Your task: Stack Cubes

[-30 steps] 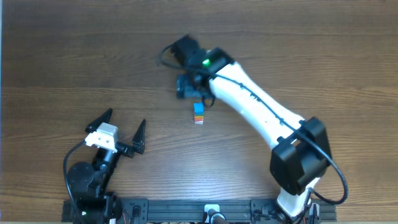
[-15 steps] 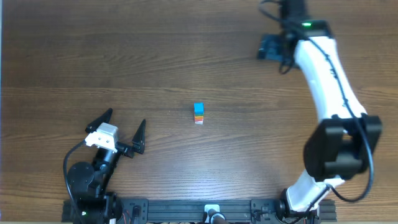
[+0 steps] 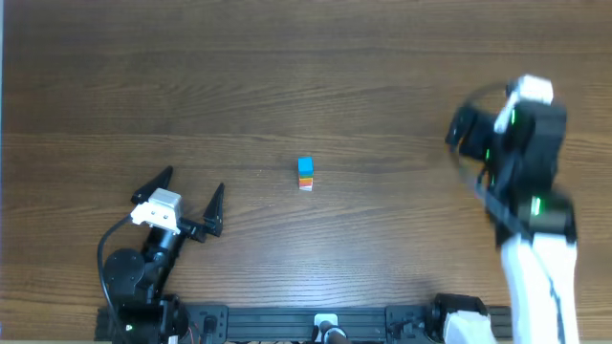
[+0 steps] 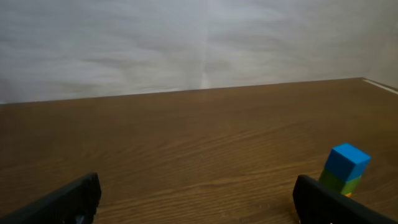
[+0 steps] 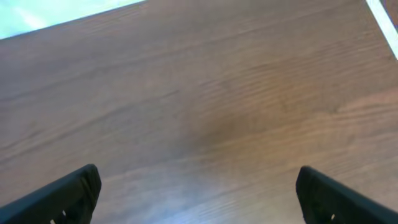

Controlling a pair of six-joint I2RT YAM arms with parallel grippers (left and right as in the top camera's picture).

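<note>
A small stack of cubes [image 3: 305, 174] stands in the middle of the wooden table, blue on top, with green and orange below. In the left wrist view the stack [image 4: 344, 169] shows beside one fingertip. My left gripper [image 3: 194, 201] rests near its base at the lower left, open and empty, well apart from the stack. My right gripper [image 3: 469, 134] is raised at the right side of the table, far from the stack. Its fingers [image 5: 62, 196] stand wide apart over bare wood, holding nothing.
The brown wooden tabletop [image 3: 191, 76] spreads around the stack. A pale wall [image 4: 186, 37] rises behind the table's far edge in the left wrist view. The table's edge [image 5: 379, 15] shows in a corner of the right wrist view.
My right arm left the stack, swung to the far right corner, then drew back towards its base at the right. The stack and the left arm stayed still.
</note>
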